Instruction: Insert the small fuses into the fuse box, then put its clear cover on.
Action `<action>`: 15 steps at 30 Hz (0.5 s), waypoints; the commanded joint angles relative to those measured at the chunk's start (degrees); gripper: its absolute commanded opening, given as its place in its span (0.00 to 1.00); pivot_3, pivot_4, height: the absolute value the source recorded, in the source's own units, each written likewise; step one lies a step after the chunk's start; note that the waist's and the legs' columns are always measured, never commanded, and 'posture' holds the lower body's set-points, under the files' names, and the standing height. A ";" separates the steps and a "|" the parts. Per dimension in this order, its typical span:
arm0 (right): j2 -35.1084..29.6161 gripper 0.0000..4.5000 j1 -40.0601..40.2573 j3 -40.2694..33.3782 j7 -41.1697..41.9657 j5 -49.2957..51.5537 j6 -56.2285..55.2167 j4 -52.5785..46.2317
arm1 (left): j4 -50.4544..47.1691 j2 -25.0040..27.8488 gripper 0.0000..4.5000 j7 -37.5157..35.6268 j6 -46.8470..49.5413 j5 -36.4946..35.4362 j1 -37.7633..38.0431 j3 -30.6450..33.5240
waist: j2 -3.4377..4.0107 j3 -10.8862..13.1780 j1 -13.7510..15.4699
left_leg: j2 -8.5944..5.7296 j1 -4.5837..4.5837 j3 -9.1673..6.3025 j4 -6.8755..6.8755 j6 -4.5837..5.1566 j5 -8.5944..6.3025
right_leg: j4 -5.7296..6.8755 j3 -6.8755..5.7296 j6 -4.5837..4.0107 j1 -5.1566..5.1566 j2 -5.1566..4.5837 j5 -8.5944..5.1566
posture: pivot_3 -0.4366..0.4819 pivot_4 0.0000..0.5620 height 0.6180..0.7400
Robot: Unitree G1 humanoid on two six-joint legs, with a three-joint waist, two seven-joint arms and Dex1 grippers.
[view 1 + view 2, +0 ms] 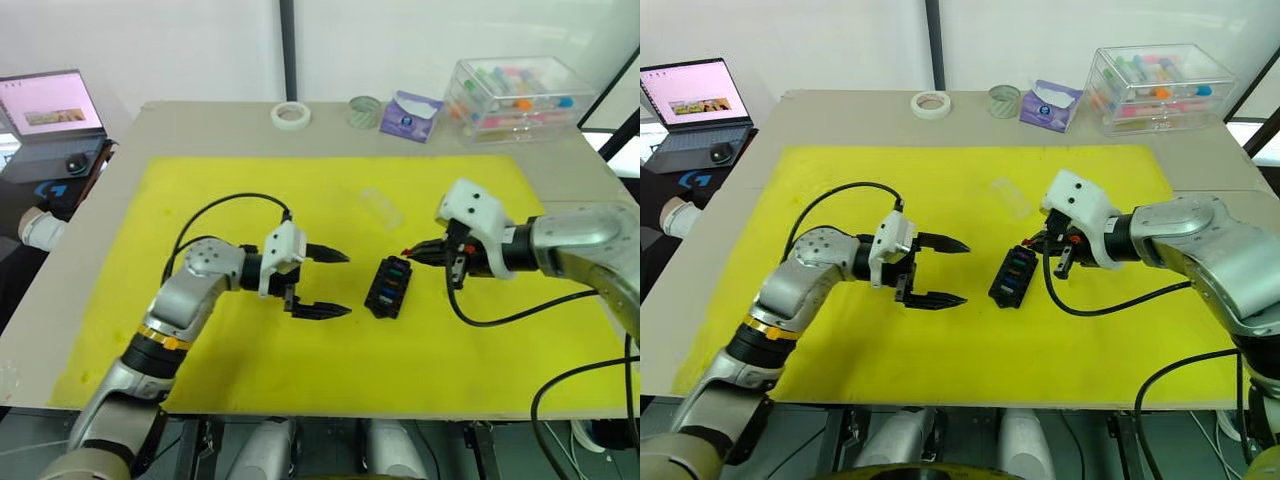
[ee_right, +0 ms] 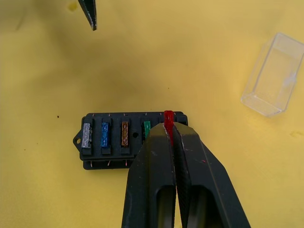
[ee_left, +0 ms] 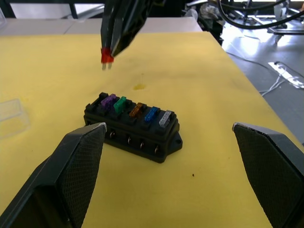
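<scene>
The black fuse box (image 1: 388,286) lies on the yellow mat (image 1: 250,360) between my two grippers. Its slots hold purple, green, orange, blue and grey small fuses (image 3: 135,110). My right gripper (image 1: 412,253) is shut on a red fuse (image 2: 168,116) and hovers just above the box's far end, beside the purple fuse. To the left of the box, my left gripper (image 1: 345,284) stands open and empty, pointing at it. The clear cover (image 1: 382,207) lies on the mat behind the box.
Along the table's back edge stand a tape roll (image 1: 290,115), a glass jar (image 1: 365,111), a purple tissue pack (image 1: 410,115) and a large clear storage case (image 1: 515,95). A laptop (image 1: 50,105) sits off the table at the far left.
</scene>
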 commanded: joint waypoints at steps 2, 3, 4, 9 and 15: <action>-0.67 0.00 -1.84 0.62 0.88 -1.71 -0.45 -1.58 | 1.19 -2.33 1.00 2.39 -3.26 2.32 -0.80 0.08 | 0.00 0.00 0.02 | -0.01 0.00 0.00 0.00 0.00 0.00 | 0.00 0.00 0.00 0.00 0.00 0.00 | 0.48 0.27 1.00; -0.72 0.00 -2.07 1.15 1.25 -2.23 -0.92 -1.21 | 1.83 -3.06 1.00 3.46 -3.84 3.09 -0.95 0.07 | 0.00 0.00 0.09 | 0.00 0.00 0.00 0.01 0.00 0.00 | 0.00 0.00 0.00 0.00 0.00 0.00 | 0.48 0.27 1.00; -0.58 0.00 -2.40 1.64 1.52 -2.76 -1.30 -0.69 | 2.57 -3.76 1.00 4.42 -4.30 3.80 -1.20 0.08 | 0.00 0.00 0.16 | -0.01 0.00 0.00 0.01 0.00 0.00 | 0.00 0.00 0.00 0.00 0.00 0.00 | 0.48 0.27 1.00; 0.43 0.00 -3.47 4.77 3.07 -6.44 -4.43 2.43 | 5.13 -7.69 1.00 9.55 -4.92 6.28 -2.54 0.15 | 0.00 0.00 0.92 | -0.01 0.00 0.00 0.03 0.00 0.00 | 0.01 0.00 0.01 0.00 0.01 0.00 | 0.48 0.27 1.00; 1.67 0.00 -4.73 7.79 5.26 -10.88 -8.39 6.21 | 5.25 -9.95 1.00 11.00 -4.68 7.14 -2.58 -0.52 | 0.00 0.00 1.05 | -0.02 0.00 0.02 0.05 0.00 0.00 | 0.02 0.00 0.01 -0.01 0.00 0.01 | 0.48 0.27 1.00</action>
